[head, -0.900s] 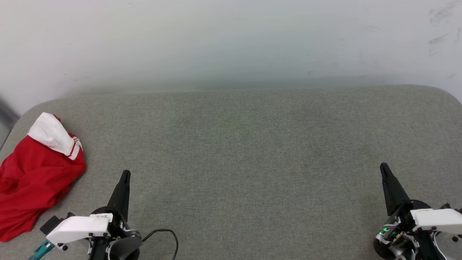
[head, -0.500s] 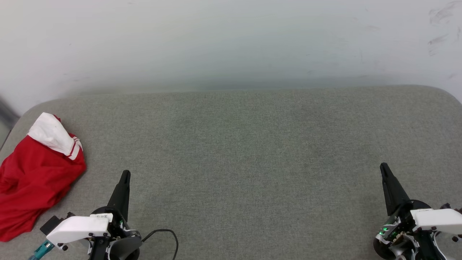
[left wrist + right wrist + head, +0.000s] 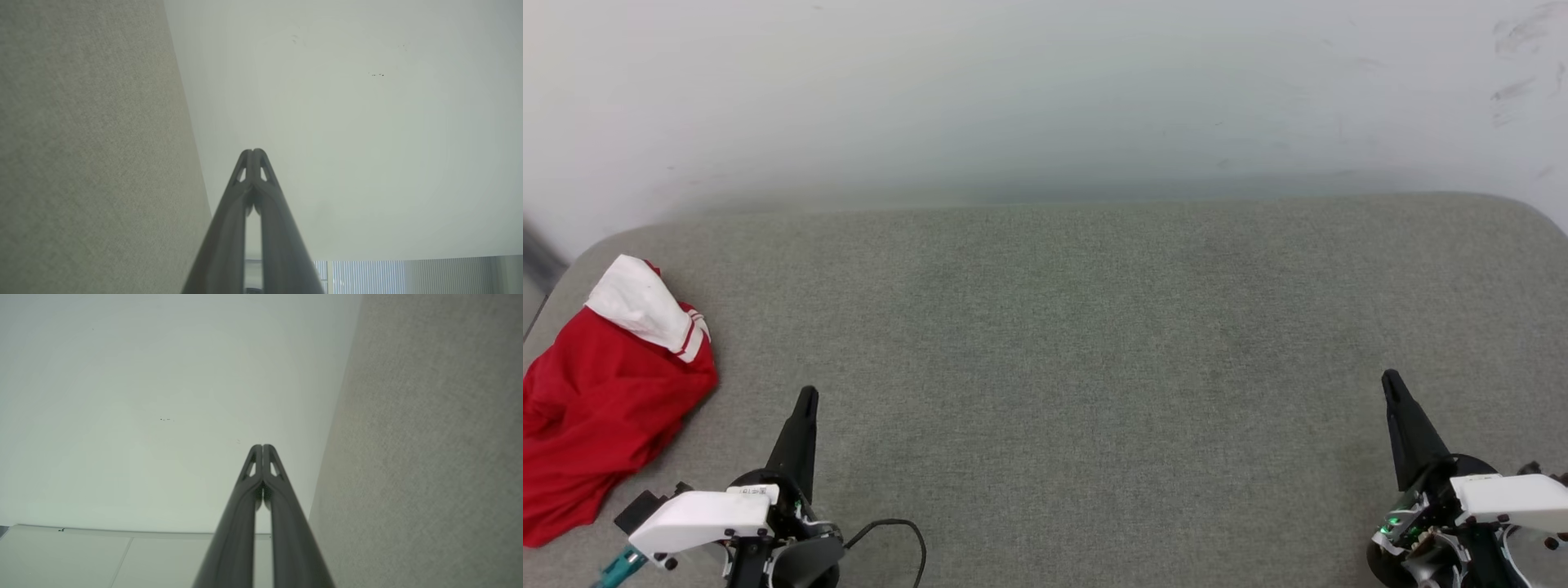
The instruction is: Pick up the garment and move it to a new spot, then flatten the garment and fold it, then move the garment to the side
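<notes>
At L edge, garment (image 3: 600,408) sits crumpled, apparently sleeve-up.

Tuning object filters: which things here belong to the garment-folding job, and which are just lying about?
Job: garment, crumpled at the left edge; left claw, shut; right claw, shut.
Lying about: black cable by the left arm; grey fabric surface; white wall.

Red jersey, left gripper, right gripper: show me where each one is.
red jersey (image 3: 605,408): head view, on the crumpled red body.
left gripper (image 3: 805,398): head view, at the closed fingertips.
right gripper (image 3: 1391,381): head view, at the closed fingertips.
</notes>
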Motion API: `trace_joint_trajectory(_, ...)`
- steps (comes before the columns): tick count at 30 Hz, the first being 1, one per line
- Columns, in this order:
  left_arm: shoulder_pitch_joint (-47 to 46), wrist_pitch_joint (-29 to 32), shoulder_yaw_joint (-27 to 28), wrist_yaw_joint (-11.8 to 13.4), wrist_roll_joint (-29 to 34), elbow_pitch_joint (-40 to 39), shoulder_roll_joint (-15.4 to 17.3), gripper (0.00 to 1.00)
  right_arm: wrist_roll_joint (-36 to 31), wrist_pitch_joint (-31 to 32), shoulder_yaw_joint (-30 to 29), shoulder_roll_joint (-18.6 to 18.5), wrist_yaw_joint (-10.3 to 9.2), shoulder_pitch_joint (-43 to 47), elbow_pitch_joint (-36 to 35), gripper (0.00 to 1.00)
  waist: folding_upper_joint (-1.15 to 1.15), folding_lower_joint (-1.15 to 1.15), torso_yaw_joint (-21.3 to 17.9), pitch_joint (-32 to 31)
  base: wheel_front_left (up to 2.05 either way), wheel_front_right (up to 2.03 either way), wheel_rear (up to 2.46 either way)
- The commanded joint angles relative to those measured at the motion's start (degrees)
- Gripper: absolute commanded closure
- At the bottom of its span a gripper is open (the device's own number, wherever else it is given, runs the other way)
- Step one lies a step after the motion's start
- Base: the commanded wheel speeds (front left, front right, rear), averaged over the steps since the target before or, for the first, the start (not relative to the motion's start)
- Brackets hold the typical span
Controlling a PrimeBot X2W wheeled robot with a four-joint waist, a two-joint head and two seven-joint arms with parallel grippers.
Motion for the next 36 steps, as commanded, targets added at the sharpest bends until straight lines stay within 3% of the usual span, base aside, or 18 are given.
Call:
trace_joint_trajectory(1,0.01,-0.02,0.00,0.00,0.01,-0.01,0.00,0.00,-0.01,-0.02,0.01,0.00,0.00,0.00,-0.01,0.00,0.00,0.00,0.00,0.00,0.00,0.00,0.00)
trace_joint_trajectory(3,0.57,-0.10,-0.16,0.02,0.03,0.81,-0.11,0.00,-0.06,-0.07,0.09,0.01,0.00,0.64,0.78,0.00,0.00,0.00,0.00,0.01,0.00,0.00,0.00)
trace_joint_trajectory(4,1.12,-0.12,-0.23,0.02,0.03,1.26,-0.15,1.00,-0.07,-0.08,0.12,0.02,0.00,1.21,1.21,1.00,0.00,0.00,0.00,0.01,0.00,0.00,0.00)
trace_joint_trajectory(5,1.36,-0.32,-0.32,0.02,0.13,1.29,-0.17,0.00,-0.17,-0.27,0.28,0.02,0.00,1.43,1.28,0.00,0.00,0.00,0.00,0.04,0.00,0.00,0.00)
trace_joint_trajectory(23,4.10,-5.82,1.83,-0.02,7.02,-1.73,-0.13,0.00,-11.66,-5.80,1.37,0.04,0.01,1.88,0.47,0.00,0.00,0.00,-0.09,0.05,0.00,0.00,0.00)
trace_joint_trajectory(32,4.33,-7.92,6.68,-0.03,13.34,-3.63,-0.11,0.00,-24.09,-7.87,-0.46,0.04,0.02,1.23,-1.29,0.00,0.00,0.00,-0.16,0.06,0.00,0.00,0.00)
trace_joint_trajectory(36,4.34,-8.78,8.16,-0.04,19.61,-5.57,-0.10,0.00,-32.03,-8.77,-1.63,0.04,0.02,0.79,-4.17,0.00,0.00,0.00,-0.17,0.14,0.00,0.00,0.00)
